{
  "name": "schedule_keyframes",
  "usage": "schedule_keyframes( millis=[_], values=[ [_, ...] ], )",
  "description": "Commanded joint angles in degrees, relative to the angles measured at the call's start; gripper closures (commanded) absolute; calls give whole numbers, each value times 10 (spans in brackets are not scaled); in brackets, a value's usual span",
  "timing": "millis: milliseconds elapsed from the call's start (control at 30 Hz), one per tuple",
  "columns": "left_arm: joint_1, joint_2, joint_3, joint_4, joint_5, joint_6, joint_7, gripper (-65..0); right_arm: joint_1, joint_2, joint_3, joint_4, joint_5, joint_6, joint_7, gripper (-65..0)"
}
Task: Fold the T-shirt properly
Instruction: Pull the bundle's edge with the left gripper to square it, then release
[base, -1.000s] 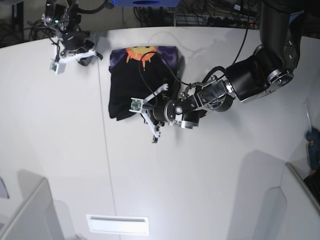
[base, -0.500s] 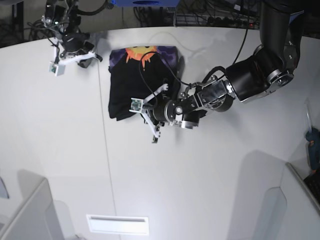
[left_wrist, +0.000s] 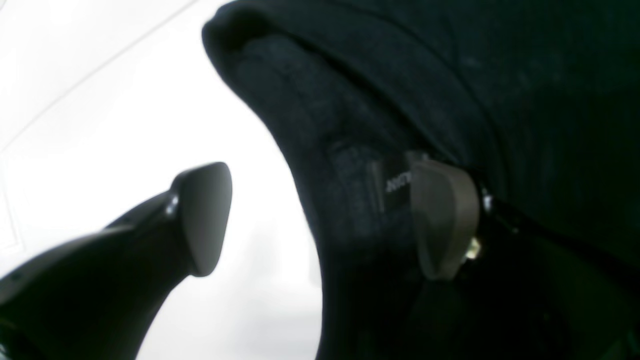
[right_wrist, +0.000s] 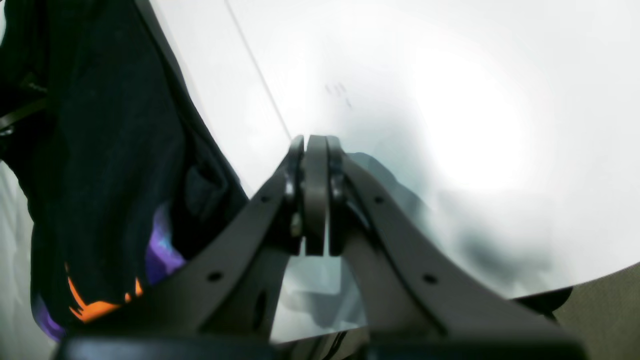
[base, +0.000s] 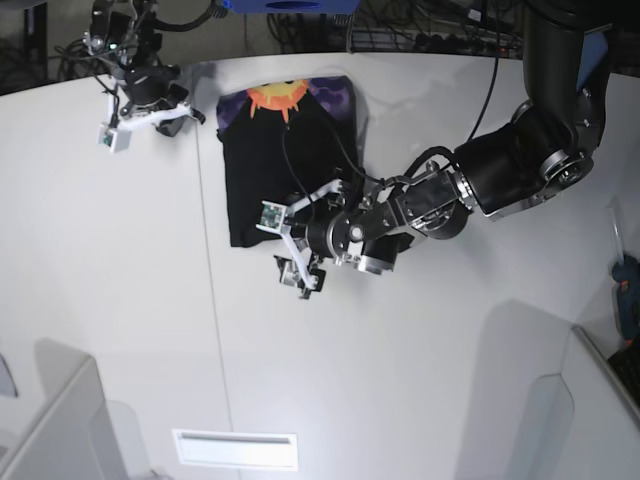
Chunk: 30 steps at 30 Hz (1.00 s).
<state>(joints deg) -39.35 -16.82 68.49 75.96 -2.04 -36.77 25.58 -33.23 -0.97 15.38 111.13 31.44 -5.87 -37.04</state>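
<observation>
One bit of lettering to report: in the left wrist view a small black tag (left_wrist: 398, 181) on the T-shirt (left_wrist: 450, 100) carries pale letters, right beside one fingertip (left_wrist: 442, 220) of the left gripper (left_wrist: 320, 215). The letters look turned or mirrored and too blurred to read. On the table (right_wrist: 450, 100) there are faint dark marks, not legible either.

The left gripper (left_wrist: 320, 220) stands with jaws spread wide, arm stretched low; the right gripper (right_wrist: 316, 200) is pressed closed, arm raised.
</observation>
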Motion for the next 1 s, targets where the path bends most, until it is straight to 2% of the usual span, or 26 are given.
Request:
schedule_keyframes(
  millis=[0,167,267,300,367,467,533,633,767,967],
  values=[
    [-22,1,-25,10,0,6,-4,-535,-2,2,1,8,3,6,9,0],
    [-19,-3,-117,76,-1,6,3,-533,-2,2,1,8,3,6,9,0],
    [-3,-3,-182,142,-38,6,68,-527,-4,2,1,15,3,6,9,0],
    [7,-3,-211,166,-62,6,95,-502,-5,2,1,21,3,6,9,0],
    [34,-5,-262,212,-115,6,143,-374,-9,2,1,33,3,6,9,0],
    [96,-25,-333,274,-167,6,187,-18,-17,2,1,47,3,7,11,0],
    [148,-34,-363,302,-179,6,189,0,-17,2,-1,48,4,14,18,0],
    [216,-51,-373,317,-180,6,190,0,-31,6,-45,48,3,47,46,0],
    [291,-66,-380,318,-182,6,189,0,-35,8,-98,47,3,48,81,0],
    [370,-77,-378,335,-181,6,188,0,-22,8,-137,43,2,48,83,0]
  ],
)
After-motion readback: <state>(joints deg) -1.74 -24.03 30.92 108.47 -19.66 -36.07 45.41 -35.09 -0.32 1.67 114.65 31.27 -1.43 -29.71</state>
